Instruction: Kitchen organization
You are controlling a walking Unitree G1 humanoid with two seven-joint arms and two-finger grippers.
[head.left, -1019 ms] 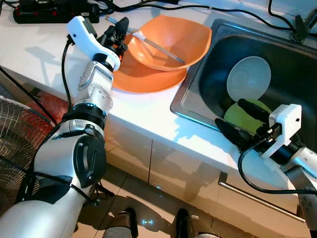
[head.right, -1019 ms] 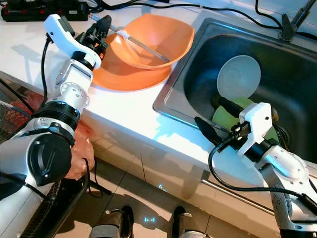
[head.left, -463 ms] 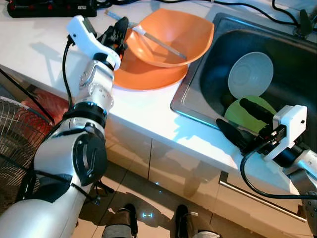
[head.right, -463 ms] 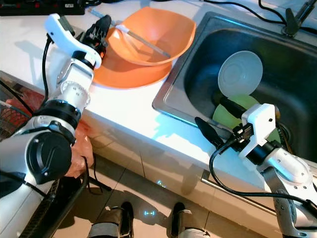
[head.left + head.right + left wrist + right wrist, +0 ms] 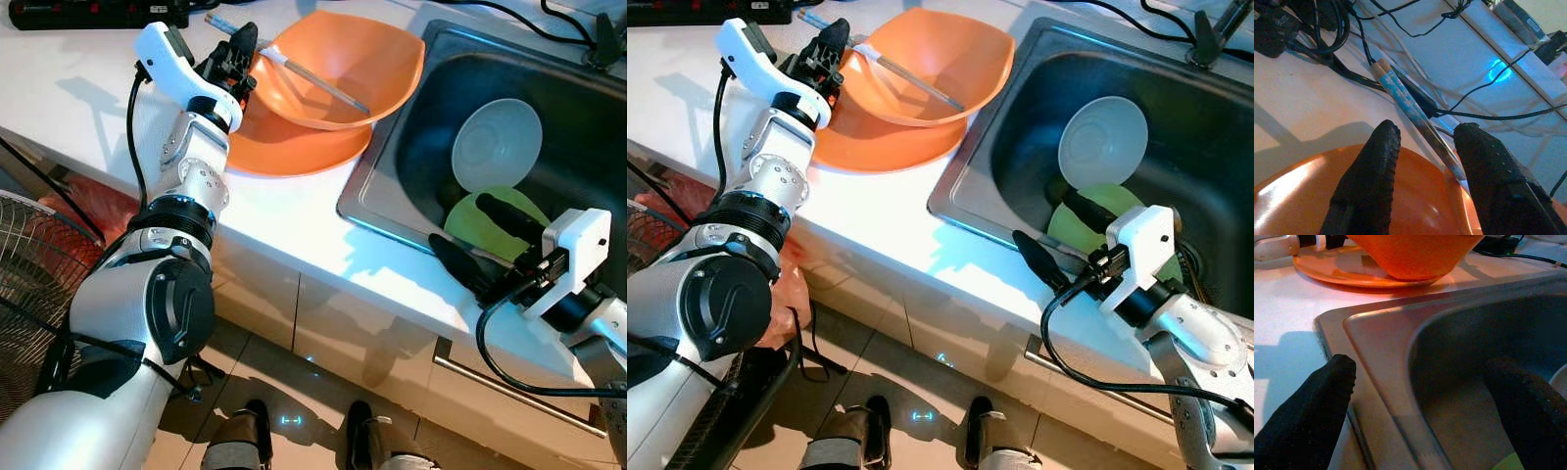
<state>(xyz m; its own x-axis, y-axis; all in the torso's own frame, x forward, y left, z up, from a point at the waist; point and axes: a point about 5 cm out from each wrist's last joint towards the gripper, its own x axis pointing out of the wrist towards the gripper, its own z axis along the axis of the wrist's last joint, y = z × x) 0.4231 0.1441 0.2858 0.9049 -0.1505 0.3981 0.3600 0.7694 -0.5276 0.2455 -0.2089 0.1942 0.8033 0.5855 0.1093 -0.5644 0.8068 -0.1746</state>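
Sink rim (image 5: 1376,357) sits between spread right pincer (image 5: 470,245); left pincer (image 5: 1425,161), spread, straddles utensil (image 5: 1410,115).

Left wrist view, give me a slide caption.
Open left gripper poised over the orange bowl's rim, straddling a chopstick.

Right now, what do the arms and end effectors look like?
Both arms are silver with rounded black joint housings and ribbed black rings. Each wrist carries a white boxy camera housing and a looping black cable. The left end effector and right end effector each have two long, textured black fingers.
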